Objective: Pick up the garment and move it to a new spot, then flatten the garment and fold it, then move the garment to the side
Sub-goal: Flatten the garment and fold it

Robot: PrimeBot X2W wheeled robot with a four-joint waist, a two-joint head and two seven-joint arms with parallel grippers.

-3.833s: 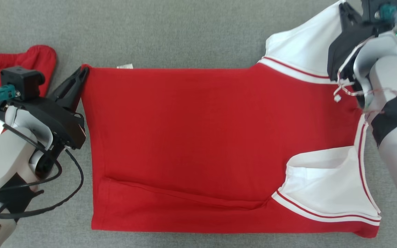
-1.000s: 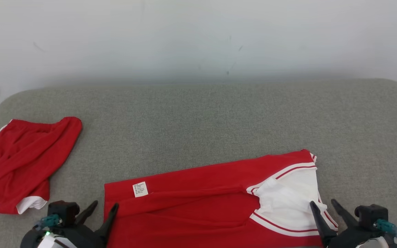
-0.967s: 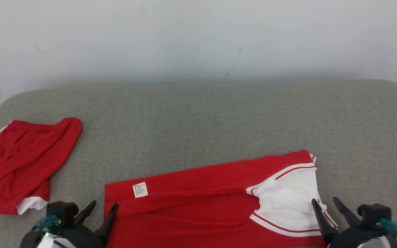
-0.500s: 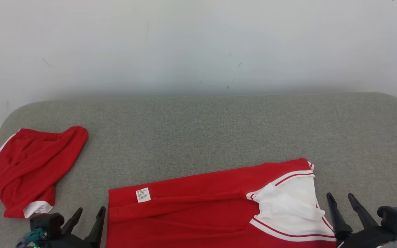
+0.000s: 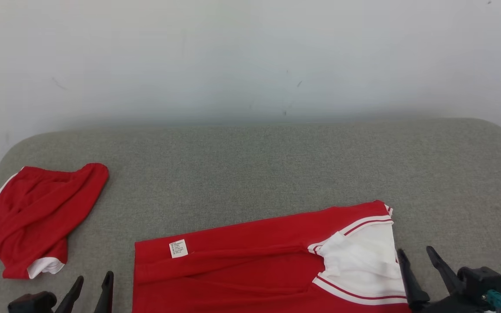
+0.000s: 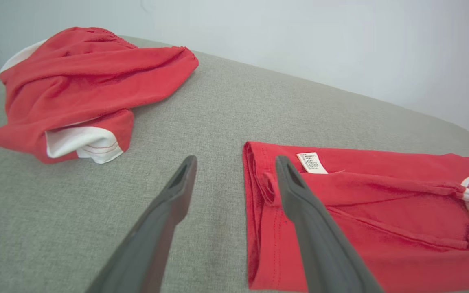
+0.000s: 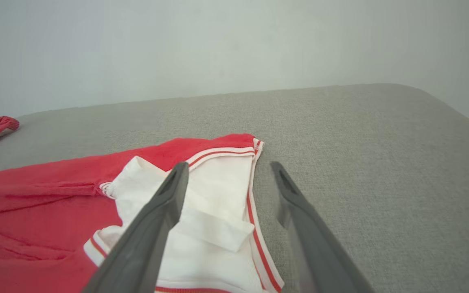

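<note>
I'm reckoning one fold laid. Left gripper (image 5: pixel 94 282) and right gripper (image 5: pixel 415 256) are hanging spread, empty. Next I'm needing grips on the garment (image 5: pixel 242 261) — both ends.

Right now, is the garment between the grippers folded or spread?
Folded. The garment lies as a narrow band; the left wrist view shows doubled layers at its end.

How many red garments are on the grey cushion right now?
2. The folded red-and-white garment lies near the front, in the middle; a crumpled red garment sits at the left end. The front of the cushion is out of frame, so more could be hidden.
</note>
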